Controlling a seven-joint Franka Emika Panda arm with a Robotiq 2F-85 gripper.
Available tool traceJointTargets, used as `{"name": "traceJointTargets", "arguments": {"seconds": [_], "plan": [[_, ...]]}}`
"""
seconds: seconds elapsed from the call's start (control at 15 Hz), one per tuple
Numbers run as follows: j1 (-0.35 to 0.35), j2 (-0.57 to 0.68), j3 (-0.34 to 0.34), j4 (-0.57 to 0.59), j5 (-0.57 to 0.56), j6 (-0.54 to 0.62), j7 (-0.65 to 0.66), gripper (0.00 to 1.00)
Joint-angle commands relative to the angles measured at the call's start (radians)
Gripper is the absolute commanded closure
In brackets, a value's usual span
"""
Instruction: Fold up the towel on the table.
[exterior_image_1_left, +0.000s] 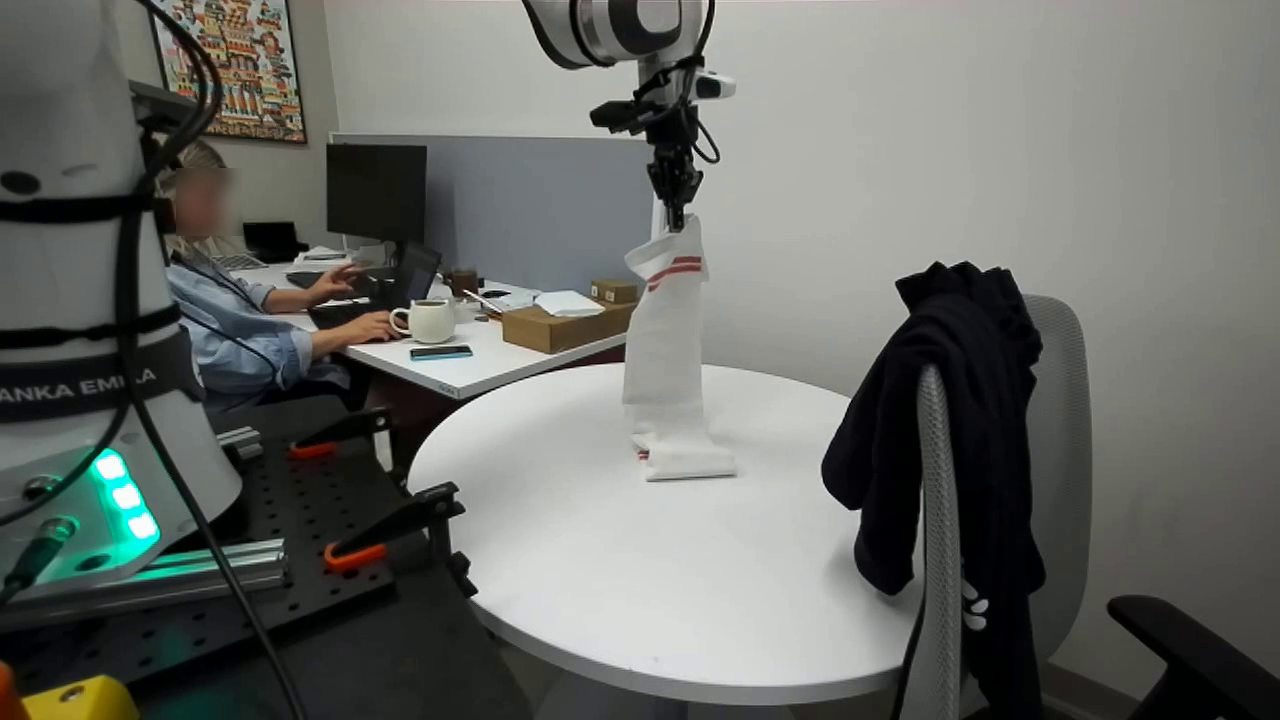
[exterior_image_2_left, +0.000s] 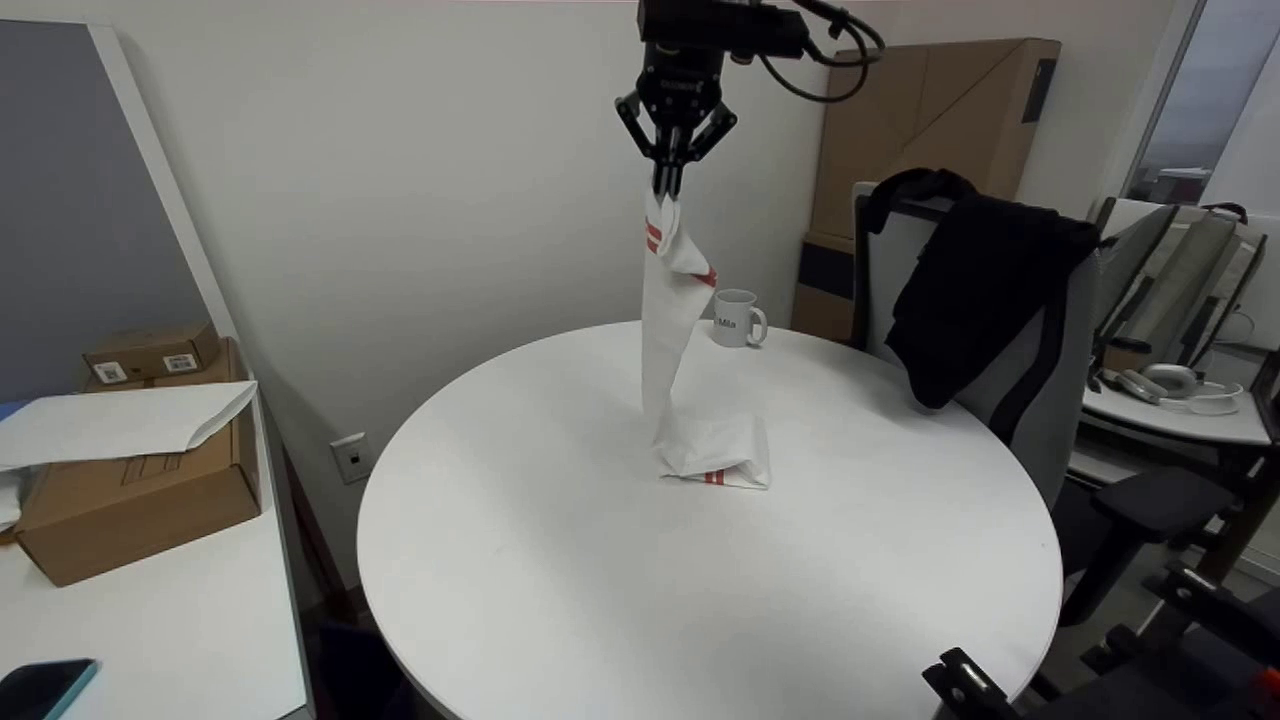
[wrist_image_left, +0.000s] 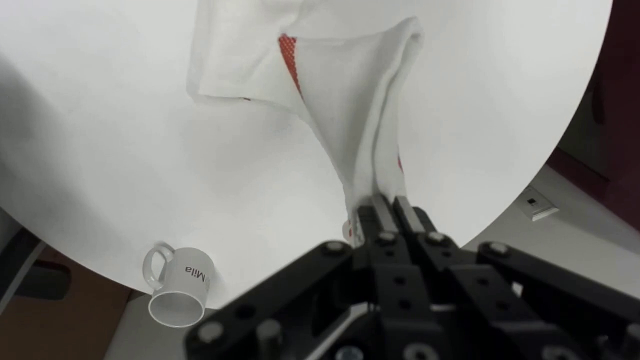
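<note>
The white towel (exterior_image_1_left: 665, 340) with red stripes hangs in a long narrow strip from my gripper (exterior_image_1_left: 676, 222). Its lower end lies bunched on the round white table (exterior_image_1_left: 590, 570). In an exterior view the resting part of the towel (exterior_image_2_left: 710, 445) shows a red stripe at its near edge, below my gripper (exterior_image_2_left: 667, 185). In the wrist view my gripper (wrist_image_left: 391, 200) is shut on the towel's upper end. There the towel (wrist_image_left: 345, 75) runs down to the table (wrist_image_left: 240, 165) with a fold along its length. The pinched cloth is hidden between the fingertips.
A white mug (exterior_image_2_left: 735, 318) stands near the table's edge, also in the wrist view (wrist_image_left: 187, 275). A chair with a black jacket (exterior_image_1_left: 965, 430) stands against the table. A desk (exterior_image_1_left: 470, 372) with a cardboard box (exterior_image_1_left: 550, 328) and a seated person is alongside. Clamps (exterior_image_1_left: 400, 525) sit near the table's edge.
</note>
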Motion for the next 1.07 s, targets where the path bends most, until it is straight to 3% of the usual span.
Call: {"name": "traceJointTargets", "arguments": {"seconds": [0.0, 0.33, 1.0], "plan": [[0.014, 0.033, -0.024, -0.01, -0.026, 0.054, 0.031, 0.99], [-0.008, 0.027, -0.045, -0.052, 0.0, 0.051, -0.004, 0.99], [-0.091, -0.066, -0.132, -0.176, -0.05, 0.007, -0.062, 0.99]]}}
